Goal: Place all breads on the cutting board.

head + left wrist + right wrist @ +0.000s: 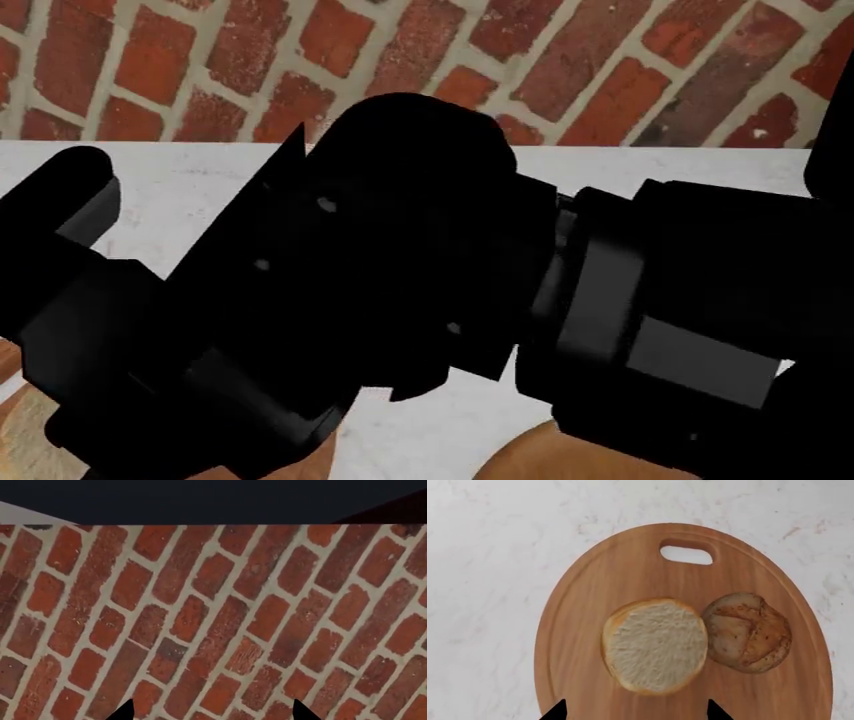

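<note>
While both breads lay on the round mid-brown wooden cutting board, the pale cream loaf chunk touched the dark-brown speckled roll beside it, near the oblong handle hole. No writing showed. The right gripper hung spread and empty above; the left gripper, also spread, faced a red brick wall. Black arms hid most of the white marble counter.

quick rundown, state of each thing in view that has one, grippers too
cutting board: flat on the marble counter, carrying both breads
pale loaf chunk: on the board, cut face up, touching the roll
brown speckled roll: on the board, beside the loaf
right gripper: above the board, open, holding nothing
left gripper: open, empty, facing a brick wall
</note>
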Motion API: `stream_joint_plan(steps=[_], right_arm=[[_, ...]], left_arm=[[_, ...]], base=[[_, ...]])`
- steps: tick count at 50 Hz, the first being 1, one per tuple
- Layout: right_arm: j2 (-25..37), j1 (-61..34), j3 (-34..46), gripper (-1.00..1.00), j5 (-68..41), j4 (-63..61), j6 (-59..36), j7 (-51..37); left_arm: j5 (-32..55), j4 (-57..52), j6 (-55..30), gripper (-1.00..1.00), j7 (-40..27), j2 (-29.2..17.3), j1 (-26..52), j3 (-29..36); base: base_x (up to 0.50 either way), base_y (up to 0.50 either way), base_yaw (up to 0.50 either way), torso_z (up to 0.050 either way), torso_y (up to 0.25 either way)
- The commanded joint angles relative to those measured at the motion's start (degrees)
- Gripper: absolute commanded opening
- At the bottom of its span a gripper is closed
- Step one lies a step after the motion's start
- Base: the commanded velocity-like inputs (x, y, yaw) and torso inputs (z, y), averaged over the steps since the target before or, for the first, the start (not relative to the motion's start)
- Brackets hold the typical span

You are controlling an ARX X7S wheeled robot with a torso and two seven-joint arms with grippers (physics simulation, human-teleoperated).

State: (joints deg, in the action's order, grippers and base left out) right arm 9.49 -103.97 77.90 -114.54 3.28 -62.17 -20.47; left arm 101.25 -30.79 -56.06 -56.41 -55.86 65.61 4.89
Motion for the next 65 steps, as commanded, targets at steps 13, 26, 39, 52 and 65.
stream_joint_plan(steps=[13, 26, 39, 52, 65], right_arm=[[13.0, -11.8, -4.1, 1.0, -23.6, -22.0, 6.0, -24.7], [25.5, -20.3, -5.8, 1.0, -31.7, -36.3, 13.8, -41.6], [33.8, -31.0, -14.3, 1.0, -58.5, -45.3, 14.2, -69.5], [60.7, -31.0, -19.8, 1.0, -60.1, -52.9, 0.7, -69.5], [65.2, -31.0, -39.8, 1.0, -65.5, -52.2, -15.4, -69.5]], left_arm=[[2.0, -1.1, 0.7, 1.0, -1.9, 0.5, 1.5, -0.8], [2.0, -1.5, 1.0, 1.0, -1.4, 0.1, 0.5, -1.1], [3.3, -3.1, 1.4, 1.0, -1.6, -1.2, 0.1, -2.1], [6.5, -1.1, 1.2, 1.0, -3.8, -0.7, 6.3, 0.2], [11.0, -1.9, 1.3, 1.0, -7.5, -2.2, 10.3, 1.2]], base=[[0.0, 0.0, 0.0, 0.0, 0.0], [0.0, 0.0, 0.0, 0.0, 0.0], [0.0, 0.0, 0.0, 0.0, 0.0], [0.0, 0.0, 0.0, 0.0, 0.0], [0.0, 0.0, 0.0, 0.0, 0.0]])
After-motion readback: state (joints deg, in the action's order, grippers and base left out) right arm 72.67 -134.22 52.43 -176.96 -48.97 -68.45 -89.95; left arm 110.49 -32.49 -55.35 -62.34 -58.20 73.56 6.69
